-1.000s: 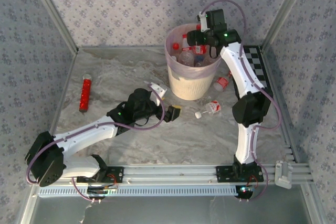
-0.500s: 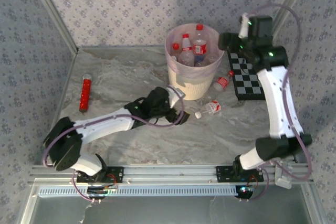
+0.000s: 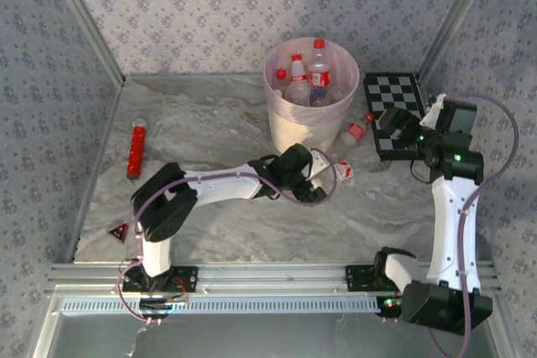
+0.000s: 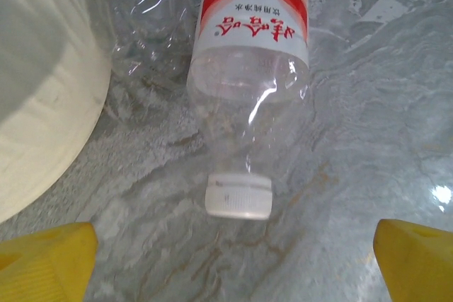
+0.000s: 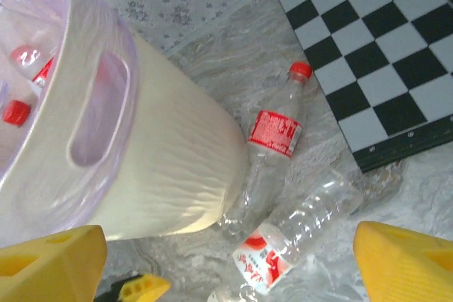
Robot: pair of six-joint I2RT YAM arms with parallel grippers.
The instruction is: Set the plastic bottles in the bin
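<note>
Room: floral-papered walls [image 3: 210, 6] close in your work area on three sides, with metal posts in the corners.
Surface: the grey marbled surface [image 3: 252, 232] is wrinkled in places, and metal rails run along its near edge.
Left arm: your left arm reaches low across the surface from its base. Its elbow is folded near the base and its wrist sits just in front of the bin [image 3: 298, 136].
Left pincer: the left pincer [image 4: 230, 259] is spread wide and holds nothing. The cap of the white-capped bottle [image 4: 248, 68] lies just ahead of the yellow tips, roughly midway between them.
Right arm: your right arm rises from its base and bends left at the top, near the chequered board [image 3: 394, 90].
Right pincer: the right pincer [image 5: 226, 259] is also spread wide and empty, held above the surface and looking down past the side of the bin.
Bin: it stands upright at the far middle with a pale lilac liner [image 3: 273, 81] folded over the rim. Several bottles in the bin [image 3: 306, 81] show their red caps.
Bottles outside: the white-capped bottle lies on its side at the bin's foot. The red-capped bottle [image 5: 272, 139] lies just beside it, between the bin and the board, with its cap pointing towards the board.
Other things: a red tube [image 3: 135, 148] lies well apart at the far left.
In the way: the bin's wall stands close to both loose bottles.
</note>
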